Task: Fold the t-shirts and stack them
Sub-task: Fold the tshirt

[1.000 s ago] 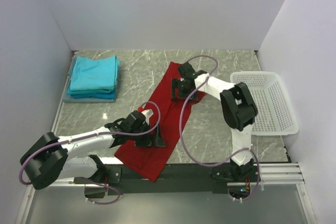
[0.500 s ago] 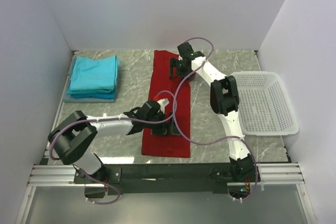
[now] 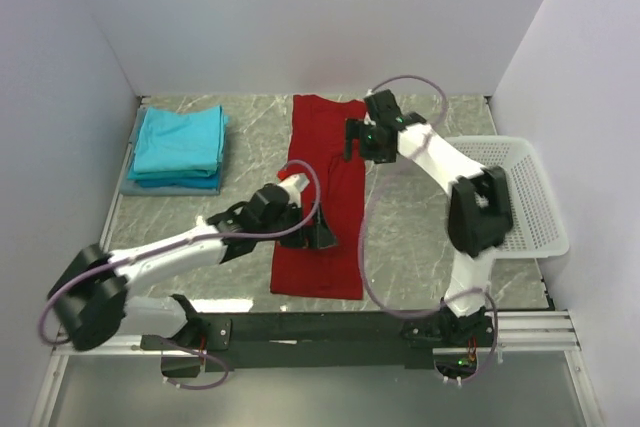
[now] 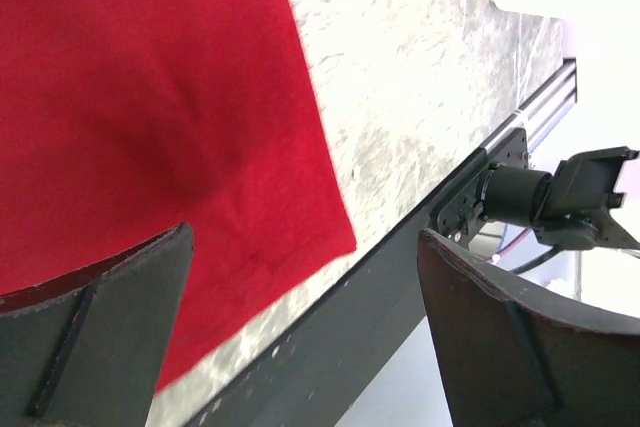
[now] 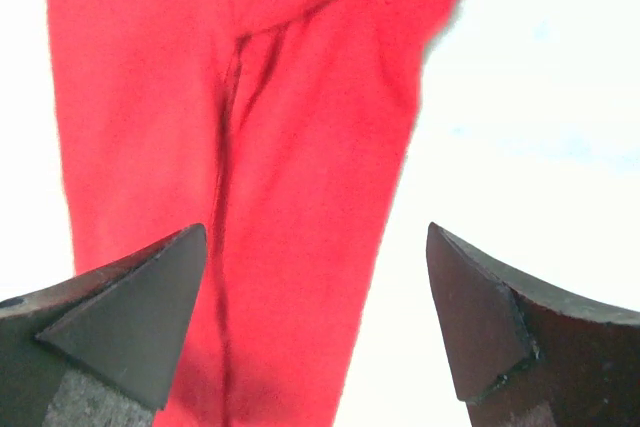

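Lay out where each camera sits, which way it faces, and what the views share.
Top external: above and behind the arms, looking down on the table; both arms, left hand, right hand, teal t-shirts and basket show.
Left wrist: on the left arm, looking down past its open fingers at the red t-shirt corner and the table's near edge.
Right wrist: on the right arm, looking down between its open fingers at the red t-shirt.
Shared: all three show the red t-shirt.
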You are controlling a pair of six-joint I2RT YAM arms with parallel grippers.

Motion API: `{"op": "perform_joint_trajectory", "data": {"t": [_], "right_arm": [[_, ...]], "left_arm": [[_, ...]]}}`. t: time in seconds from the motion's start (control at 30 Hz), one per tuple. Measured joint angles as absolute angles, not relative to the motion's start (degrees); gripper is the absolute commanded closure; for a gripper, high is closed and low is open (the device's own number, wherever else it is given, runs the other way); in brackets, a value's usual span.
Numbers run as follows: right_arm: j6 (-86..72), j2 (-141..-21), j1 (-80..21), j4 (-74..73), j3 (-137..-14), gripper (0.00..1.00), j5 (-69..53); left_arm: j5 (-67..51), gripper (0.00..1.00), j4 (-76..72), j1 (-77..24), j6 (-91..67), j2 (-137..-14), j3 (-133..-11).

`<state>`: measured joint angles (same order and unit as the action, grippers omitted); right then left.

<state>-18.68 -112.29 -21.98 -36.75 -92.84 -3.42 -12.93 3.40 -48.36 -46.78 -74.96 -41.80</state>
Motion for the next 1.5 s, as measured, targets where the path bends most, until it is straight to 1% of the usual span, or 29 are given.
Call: {"op": "perform_joint_trajectory", "data": {"t": [0.13,0.23,0.33,0.43,0.47,0.5,0.53,0.57,0.6,0.63,0.67,0.8,0.83,0.93,0.97,1.03,1.17,1.2,1.37,1.47,1.5], "right_arm": [[-23.2,-93.2,-24.2,-27.9,-72.1,0.04,-2.6],[-26.9,-82.5,-27.2,-24.0,-59.3,0.04,-2.4],[-29.5,-76.4,-32.1,-23.0,-50.0,0.04,-1.9],[-32.1,-71.4,-36.9,-23.4,-42.2,0.04,-2.6],[-32.8,-70.0,-37.6,-23.5,-40.4,0.04,-2.9],[-33.8,-68.2,-38.2,-23.6,-38.4,0.04,-3.2],[-34.9,-66.5,-38.5,-23.6,-36.7,0.04,-3.6],[-35.8,-65.1,-38.7,-23.6,-35.3,0.04,-4.1],[-36.7,-64.0,-38.9,-23.4,-34.2,0.05,-4.5],[-37.5,-63.0,-39.0,-23.3,-33.3,0.05,-5.0],[-38.2,-62.2,-39.2,-23.2,-32.6,0.05,-5.5],[-40.1,-61.3,-40.5,-23.2,-31.4,0.07,-6.8],[-40.4,-61.3,-40.9,-23.2,-31.4,0.08,-7.1],[-41.1,-61.2,-42.5,-23.2,-31.2,0.11,-7.7],[-41.5,-61.1,-43.2,-23.2,-30.9,0.11,-8.0],[-42.5,-60.8,-44.7,-23.5,-29.7,0.14,-8.3],[-45.3,-59.3,-47.1,-23.8,-25.6,0.17,-9.2],[-46.1,-58.7,-47.5,-23.8,-24.4,0.21,-9.7],[-48.9,-57.3,-48.8,-21.7,-22.7,0.25,-11.8],[-50.0,-58.6,-50.0,-20.8,-22.7,0.31,-12.2],[-50.4,-58.8,-50.5,-20.6,-22.7,0.36,-12.2]], "left_arm": [[-8.9,0.01,7.6,-48.4,-49.0,-63.9,-35.3],[-6.9,0.01,11.2,-48.5,-52.2,-56.7,-28.3],[-5.6,0.02,15.2,-48.5,-55.7,-52.0,-22.3],[-5.2,0.09,18.2,-48.5,-58.8,-48.5,-18.2],[-5.3,0.14,18.2,-48.4,-59.9,-47.6,-17.5],[-5.3,0.16,18.2,-48.5,-60.6,-46.6,-17.1],[-5.3,0.25,18.3,-48.5,-61.1,-46.0,-16.6],[-5.3,0.29,18.3,-48.5,-61.6,-45.8,-16.1],[-5.2,0.35,18.3,-48.5,-62.2,-46.0,-15.8],[-5.1,0.44,18.3,-48.5,-62.6,-46.1,-15.7],[-5.0,0.56,18.3,-48.5,-62.8,-46.7,-15.7],[-4.4,0.69,18.2,-48.5,-63.4,-49.9,-15.9],[-4.1,0.74,18.2,-48.5,-63.5,-50.3,-15.9],[-3.4,0.81,18.1,-48.5,-64.2,-51.1,-15.9],[-3.2,0.89,18.1,-48.5,-64.2,-51.2,-16.0],[-3.0,0.99,18.1,-48.5,-64.5,-51.3,-16.0],[-3.0,0.99,17.9,-48.5,-65.0,-50.7,-15.7],[-3.0,0.99,17.8,-48.5,-65.2,-50.3,-15.4],[-3.6,0.99,16.0,-48.5,-65.8,-48.4,-13.6],[-3.7,0.99,15.7,-48.5,-65.8,-48.1,-13.3],[-3.7,0.99,15.7,-48.5,-65.9,-48.1,-13.3]]}}
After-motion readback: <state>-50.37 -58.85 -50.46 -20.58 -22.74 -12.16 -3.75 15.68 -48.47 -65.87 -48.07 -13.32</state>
